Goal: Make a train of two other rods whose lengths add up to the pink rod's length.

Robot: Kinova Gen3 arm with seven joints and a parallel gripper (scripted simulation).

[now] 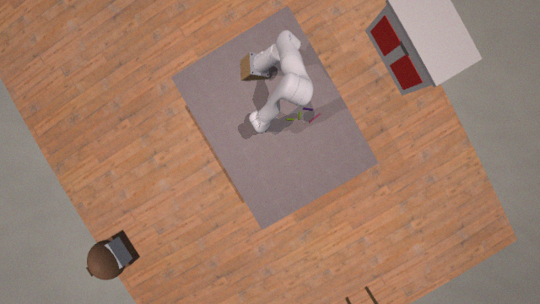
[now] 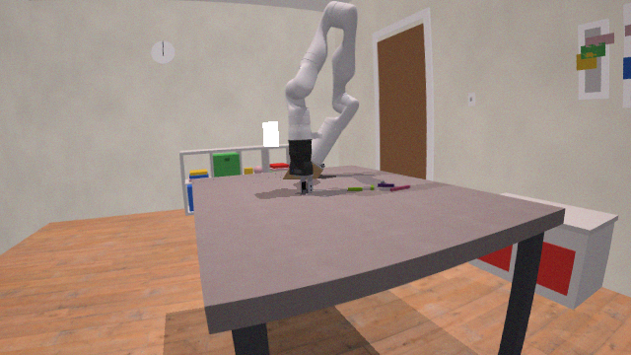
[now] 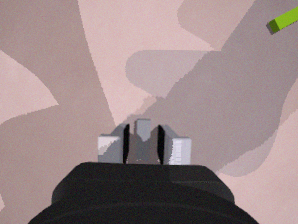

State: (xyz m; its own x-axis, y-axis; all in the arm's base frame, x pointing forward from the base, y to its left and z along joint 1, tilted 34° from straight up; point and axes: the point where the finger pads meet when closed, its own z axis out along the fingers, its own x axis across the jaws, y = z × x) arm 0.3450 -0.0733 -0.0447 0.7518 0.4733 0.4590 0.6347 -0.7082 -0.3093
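Shelving (image 2: 182,173) holds a green box (image 2: 226,165); over the table (image 1: 274,181) (image 2: 355,232) (image 3: 105,30), the gripper's (image 2: 307,188) (image 3: 143,145) fingers stand apart.

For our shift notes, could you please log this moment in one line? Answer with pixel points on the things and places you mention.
gripper (image 2: 307,187) (image 3: 143,138): low over table | between fingers: grey block, unidentified | pink rod (image 1: 315,118) (image 2: 400,187): beyond lime rods

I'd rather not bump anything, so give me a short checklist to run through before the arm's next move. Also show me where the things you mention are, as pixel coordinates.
1. Black two-finger gripper (image 2: 307,187) (image 3: 143,138) open: ok, its fingers stand part-way apart.
2. Small grey block (image 3: 143,127) between the fingers: ok, with a gap on either side in the wrist view.
3. Block firmly gripped, ready to lift: not ok.
4. Slim purple rod (image 1: 308,109) (image 2: 385,185) apart from the long pink rod (image 1: 315,117) (image 2: 400,187): ok.
5. Train laid end to end: not ok, the purple rod has no partner in line.
6. Block's full length: cannot tell.
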